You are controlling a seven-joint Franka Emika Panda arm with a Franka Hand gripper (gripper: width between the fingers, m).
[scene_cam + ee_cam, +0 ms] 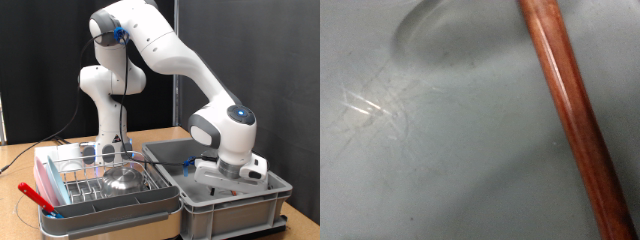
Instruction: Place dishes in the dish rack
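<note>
Gripper (228, 176) low inside crate (262, 200); finger state cannot be told. Wrist view: grey floor, red handle (575, 110) close. Bowl (124, 180) already in rack (88, 185), exterior view's left. Advice: centre fingers across handle before closing.

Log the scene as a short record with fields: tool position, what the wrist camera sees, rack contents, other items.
tool position: tool down inside the grey crate, exterior view's right
wrist camera: grey crate floor close up, a reddish-brown rod across it; fingers not shown
rack contents: steel bowl in the dish rack, pink and light-blue plates left of the bowl
other items: red-handled utensil on the rack's near-left edge
</note>
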